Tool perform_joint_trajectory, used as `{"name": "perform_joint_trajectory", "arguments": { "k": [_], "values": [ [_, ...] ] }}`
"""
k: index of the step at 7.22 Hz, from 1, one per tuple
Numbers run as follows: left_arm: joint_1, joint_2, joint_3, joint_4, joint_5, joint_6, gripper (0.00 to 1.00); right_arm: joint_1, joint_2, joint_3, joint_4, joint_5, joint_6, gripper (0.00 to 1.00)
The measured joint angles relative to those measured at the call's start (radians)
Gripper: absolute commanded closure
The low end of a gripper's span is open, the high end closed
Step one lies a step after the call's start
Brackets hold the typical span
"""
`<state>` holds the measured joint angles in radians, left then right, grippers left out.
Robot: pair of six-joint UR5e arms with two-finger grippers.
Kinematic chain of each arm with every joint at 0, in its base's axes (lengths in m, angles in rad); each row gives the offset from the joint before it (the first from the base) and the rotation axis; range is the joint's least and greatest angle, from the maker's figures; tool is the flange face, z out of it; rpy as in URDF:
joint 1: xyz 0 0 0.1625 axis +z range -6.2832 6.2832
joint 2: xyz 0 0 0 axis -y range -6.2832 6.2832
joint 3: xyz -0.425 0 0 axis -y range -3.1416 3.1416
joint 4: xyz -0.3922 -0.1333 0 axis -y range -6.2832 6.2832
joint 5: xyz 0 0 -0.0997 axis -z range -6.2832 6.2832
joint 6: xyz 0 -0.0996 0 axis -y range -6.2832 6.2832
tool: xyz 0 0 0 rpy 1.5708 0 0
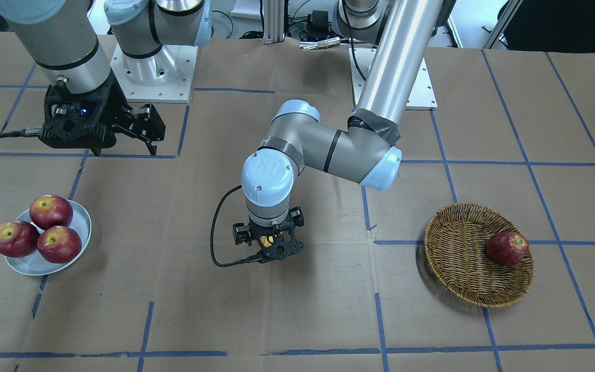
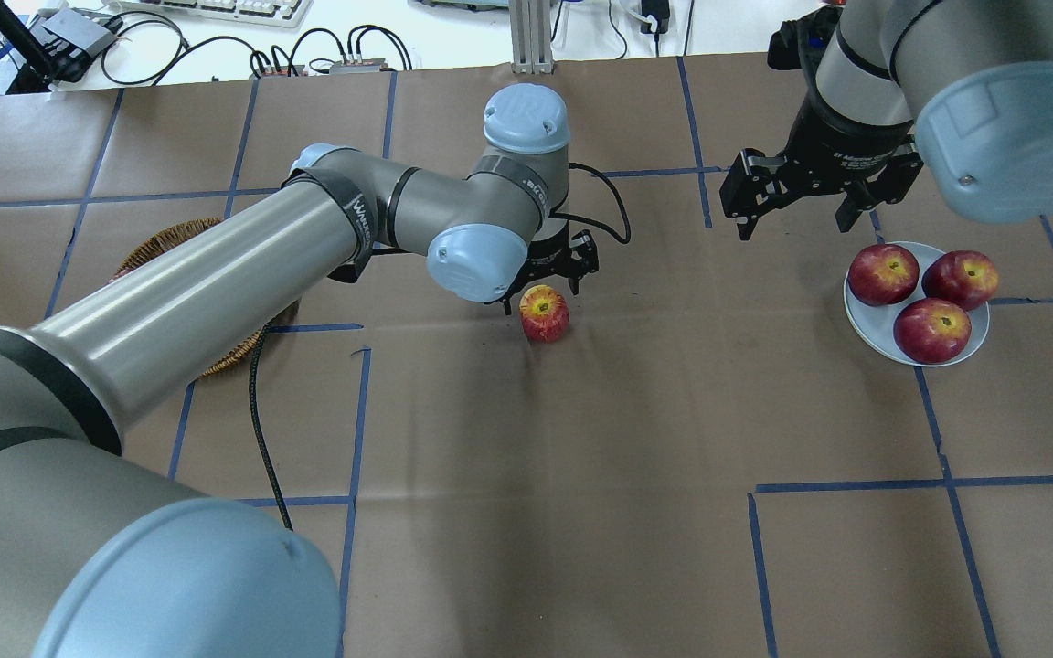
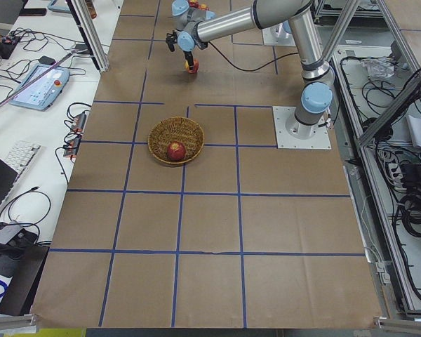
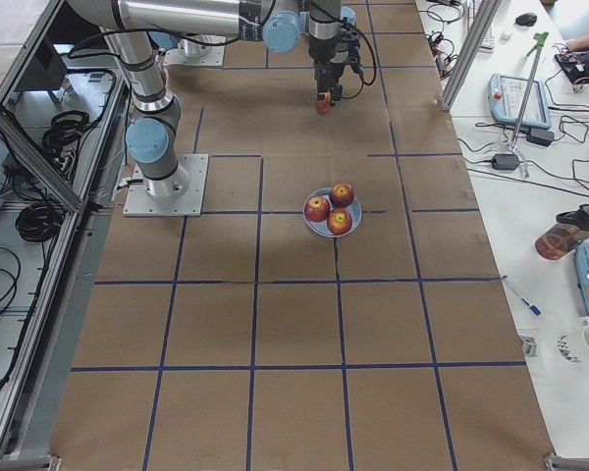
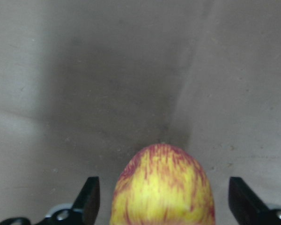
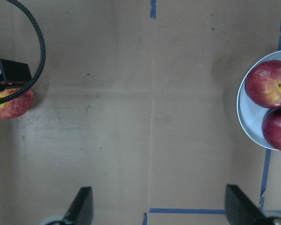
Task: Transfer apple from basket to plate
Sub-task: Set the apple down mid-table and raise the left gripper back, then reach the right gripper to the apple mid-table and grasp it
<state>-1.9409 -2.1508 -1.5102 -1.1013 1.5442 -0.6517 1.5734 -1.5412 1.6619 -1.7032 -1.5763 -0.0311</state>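
Apple (image 1: 265, 241) mostly hidden beneath left gripper (image 2: 543, 294).

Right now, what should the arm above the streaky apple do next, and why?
Probably lift the left gripper up: its fingers are open around the yellow-red streaked apple, apparently resting on the table, and the right gripper is nearer the pale blue plate.

Five apples: three dark red apples (image 1: 50, 211) (image 1: 15, 238) (image 1: 59, 244) on plate (image 1: 31, 267), one dark red apple (image 1: 507, 248) in basket (image 1: 457, 258), one yellow-streaked apple (image 2: 545, 313) on table (image 1: 297, 320). One plate, one basket. Two grippers: left gripper (image 1: 269, 242), right gripper (image 2: 796, 219).
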Motion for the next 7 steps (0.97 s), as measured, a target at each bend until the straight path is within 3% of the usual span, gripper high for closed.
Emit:
{"name": "perform_joint_trajectory", "arguments": {
  "k": [2, 5, 7],
  "values": [
    [0.085, 0.099, 0.013, -0.060, 0.004, 0.154, 0.01, 0.004, 0.008, 0.000, -0.016, 0.001, 0.007, 0.00],
    [0.298, 0.294, 0.033, -0.267, 0.015, 0.492, 0.01, 0.015, 0.021, 0.001, -0.037, 0.002, 0.034, 0.00],
    [0.344, 0.379, 0.066, -0.390, 0.071, 0.597, 0.01, 0.087, 0.063, 0.001, -0.096, 0.002, 0.114, 0.00]
  ]
}}
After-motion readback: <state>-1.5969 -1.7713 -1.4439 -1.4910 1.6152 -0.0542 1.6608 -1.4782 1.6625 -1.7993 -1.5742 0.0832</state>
